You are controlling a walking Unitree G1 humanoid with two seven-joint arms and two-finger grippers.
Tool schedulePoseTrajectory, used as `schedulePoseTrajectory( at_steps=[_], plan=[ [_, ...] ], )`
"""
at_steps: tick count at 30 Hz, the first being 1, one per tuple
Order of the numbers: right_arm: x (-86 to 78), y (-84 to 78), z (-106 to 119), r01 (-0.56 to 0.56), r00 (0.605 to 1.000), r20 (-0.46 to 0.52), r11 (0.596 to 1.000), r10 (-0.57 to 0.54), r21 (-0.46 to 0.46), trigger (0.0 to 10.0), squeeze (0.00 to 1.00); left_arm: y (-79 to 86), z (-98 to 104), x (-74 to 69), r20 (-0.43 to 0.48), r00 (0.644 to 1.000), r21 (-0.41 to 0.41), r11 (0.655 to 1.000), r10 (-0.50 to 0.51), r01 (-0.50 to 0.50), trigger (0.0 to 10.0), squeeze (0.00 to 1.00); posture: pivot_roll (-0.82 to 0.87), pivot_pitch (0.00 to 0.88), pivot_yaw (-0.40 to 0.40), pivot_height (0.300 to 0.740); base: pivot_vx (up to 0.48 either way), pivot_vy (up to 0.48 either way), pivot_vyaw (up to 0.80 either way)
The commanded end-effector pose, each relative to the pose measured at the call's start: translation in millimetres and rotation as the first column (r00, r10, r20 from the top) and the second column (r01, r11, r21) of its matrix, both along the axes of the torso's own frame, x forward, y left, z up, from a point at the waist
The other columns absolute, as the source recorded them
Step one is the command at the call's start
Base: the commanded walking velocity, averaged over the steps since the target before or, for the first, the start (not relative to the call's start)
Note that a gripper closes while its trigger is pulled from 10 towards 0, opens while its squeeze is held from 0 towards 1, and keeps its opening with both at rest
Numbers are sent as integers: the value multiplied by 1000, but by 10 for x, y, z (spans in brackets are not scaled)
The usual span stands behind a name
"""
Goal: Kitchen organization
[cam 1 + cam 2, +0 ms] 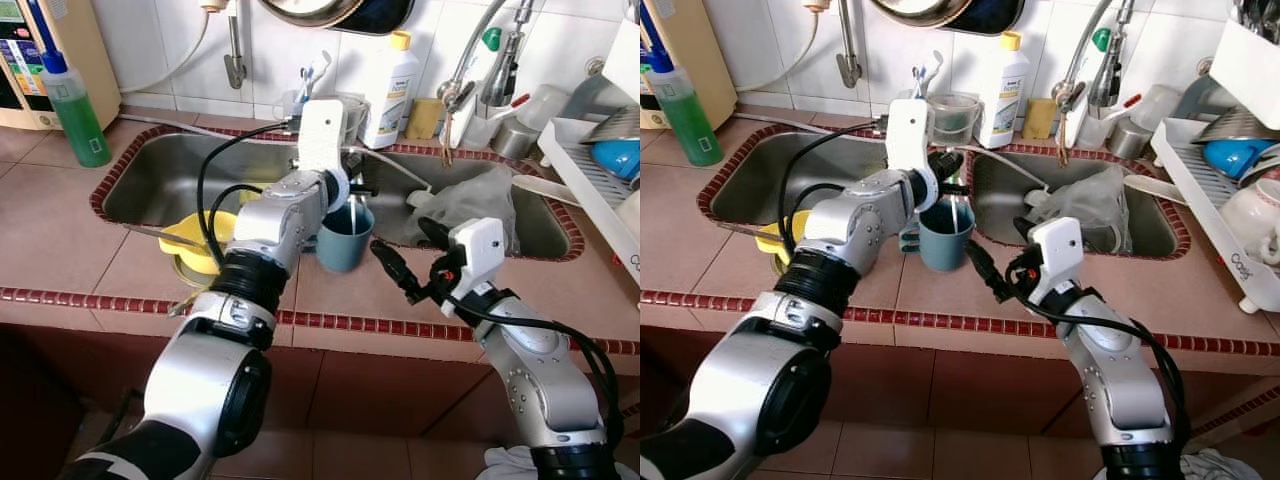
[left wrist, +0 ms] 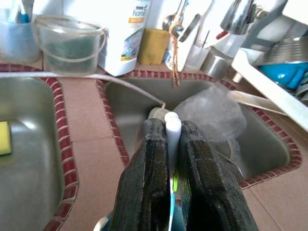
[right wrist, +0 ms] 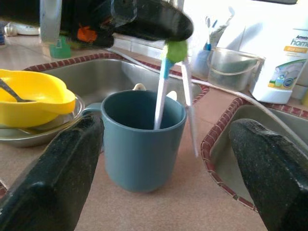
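Note:
A blue-grey mug stands on the tiled strip between the two sinks. My left gripper hovers just above it, shut on a toothbrush with a blue, white and green handle. The toothbrush's lower end dips inside the mug. A second thin white stick hangs from the same grip, down past the mug's rim. My right gripper is open, low over the counter just right of the mug, with the mug between and beyond its fingers.
A yellow bowl with a spoon sits on a metal plate at the left sink's front edge. Crumpled plastic lies in the right sink. A green soap bottle, white detergent bottle, tap and dish rack line the back and right.

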State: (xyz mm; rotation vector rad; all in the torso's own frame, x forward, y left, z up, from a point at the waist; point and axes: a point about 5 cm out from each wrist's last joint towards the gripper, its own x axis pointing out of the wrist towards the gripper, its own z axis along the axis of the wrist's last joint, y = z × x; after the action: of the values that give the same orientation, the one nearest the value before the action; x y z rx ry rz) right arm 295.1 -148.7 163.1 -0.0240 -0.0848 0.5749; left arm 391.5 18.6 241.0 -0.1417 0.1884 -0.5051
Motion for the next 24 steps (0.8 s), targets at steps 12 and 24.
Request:
schedulePoseTrajectory(
  at_steps=[12,24],
  plan=[
    [31,11,30,-14,1000,15,1000,14,-12,10000,0,33,515,-16,147,989,-30,999,-29,34,10000,0,52,0,-43,740,0,0,0],
    [42,35,20,-23,1000,13,1000,23,-3,10000,0,240,837,-3,253,967,-61,998,15,0,10000,0,59,0,-46,740,0,0,0]
  ],
)
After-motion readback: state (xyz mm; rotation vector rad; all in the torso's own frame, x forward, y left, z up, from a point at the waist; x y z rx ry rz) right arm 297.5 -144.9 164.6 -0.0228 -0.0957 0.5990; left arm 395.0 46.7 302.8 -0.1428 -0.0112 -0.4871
